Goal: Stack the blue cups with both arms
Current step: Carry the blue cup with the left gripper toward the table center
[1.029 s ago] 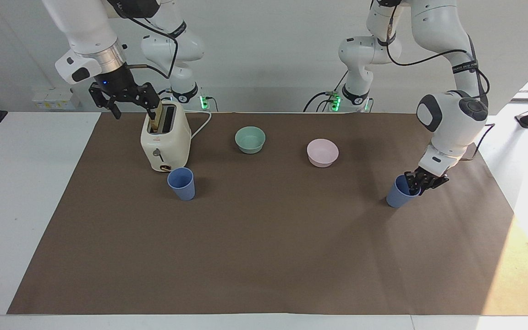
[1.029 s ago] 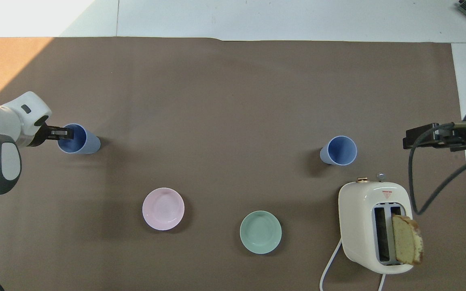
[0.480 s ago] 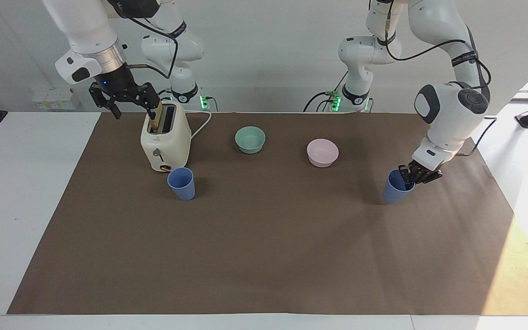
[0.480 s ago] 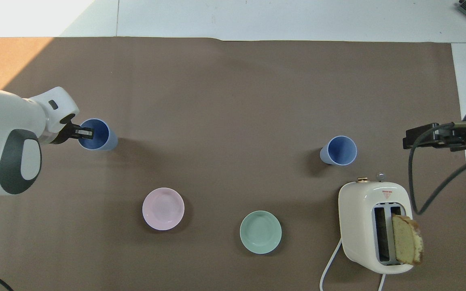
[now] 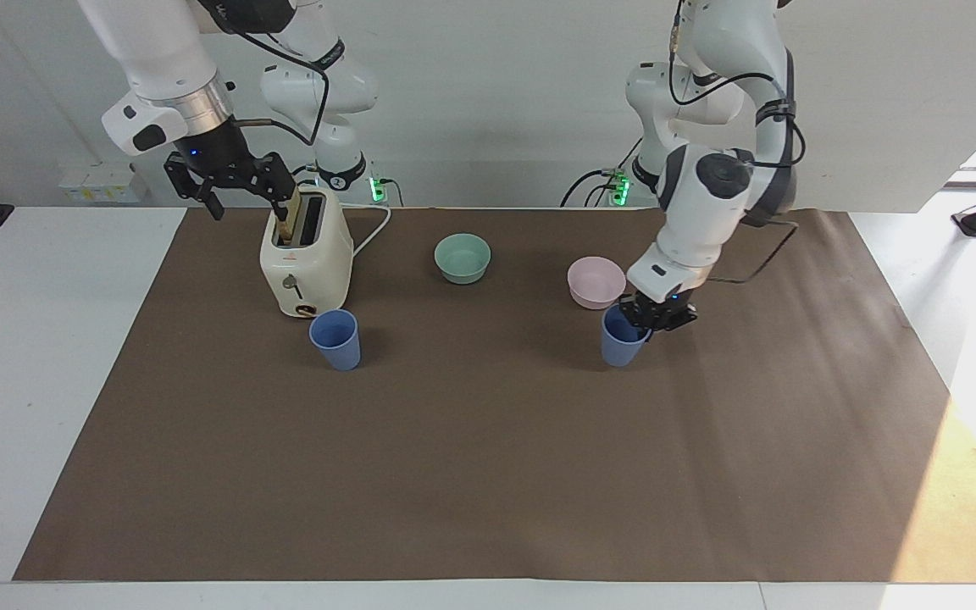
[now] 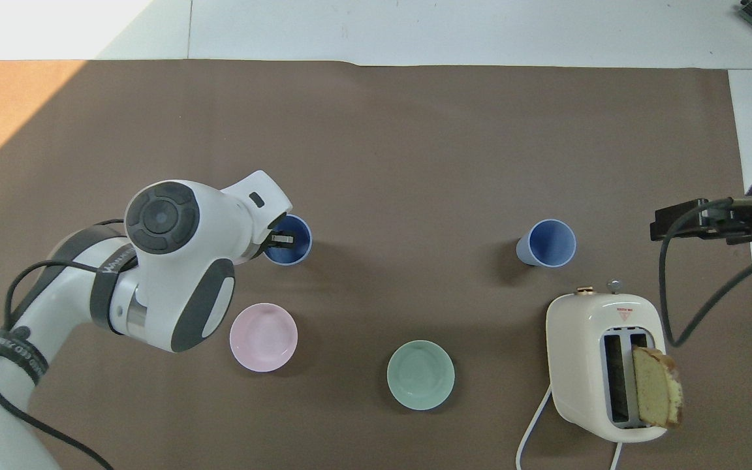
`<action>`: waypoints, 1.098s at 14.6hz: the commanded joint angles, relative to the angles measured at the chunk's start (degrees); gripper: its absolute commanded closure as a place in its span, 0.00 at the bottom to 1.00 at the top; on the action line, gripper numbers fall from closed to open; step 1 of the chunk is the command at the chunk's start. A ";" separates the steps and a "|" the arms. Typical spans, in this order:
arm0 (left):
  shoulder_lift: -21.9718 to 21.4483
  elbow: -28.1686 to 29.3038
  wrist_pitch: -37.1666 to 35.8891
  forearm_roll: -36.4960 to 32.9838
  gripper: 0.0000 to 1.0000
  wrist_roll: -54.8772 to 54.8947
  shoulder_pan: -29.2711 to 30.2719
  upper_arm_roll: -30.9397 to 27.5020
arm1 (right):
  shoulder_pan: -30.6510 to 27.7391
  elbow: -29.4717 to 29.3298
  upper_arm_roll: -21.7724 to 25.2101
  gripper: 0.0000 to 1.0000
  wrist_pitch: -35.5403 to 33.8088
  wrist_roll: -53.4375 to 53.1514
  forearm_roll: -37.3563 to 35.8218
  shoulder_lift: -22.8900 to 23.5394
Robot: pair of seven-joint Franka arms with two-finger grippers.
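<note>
My left arm's jaws are pinched on the rim of one blue cup (image 5: 622,337), one finger inside and one outside; the left gripper (image 5: 656,312) carries it over the worktop (image 5: 488,474) just beside the pink bowl (image 5: 596,281). The other blue cup (image 5: 335,339) stands in front of the toaster (image 5: 306,254), well apart. The right gripper (image 5: 230,180) waits with jaws spread above the toaster, holding nothing. A rim pinch is a thin hold, so I judge a quick swing could tilt or drop the cup, and it could clip the pink bowl. Against a second ago, the held cup has travelled from the left arm's end of the worktop toward the middle; the right arm has not moved
</note>
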State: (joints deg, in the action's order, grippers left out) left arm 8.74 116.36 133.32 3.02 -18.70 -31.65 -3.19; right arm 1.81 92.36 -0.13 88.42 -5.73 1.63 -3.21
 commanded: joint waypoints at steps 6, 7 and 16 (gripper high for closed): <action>3.56 -0.51 5.29 0.50 0.58 -7.23 -8.42 -1.03 | -0.76 0.62 -0.31 0.00 0.52 -0.51 1.44 -0.40; 3.56 -1.04 4.94 0.84 0.16 -7.05 -8.34 -1.03 | -0.76 0.62 -0.31 0.00 0.44 -0.51 1.44 -0.40; -9.17 -1.22 -9.47 0.85 0.00 1.88 2.80 -2.08 | -0.85 6.22 -0.31 0.00 7.18 -0.34 1.44 -0.48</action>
State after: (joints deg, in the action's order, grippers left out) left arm 3.95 114.04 126.76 3.35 -21.68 -33.14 -5.68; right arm 1.81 93.90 -0.13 91.09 -5.73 1.63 -3.15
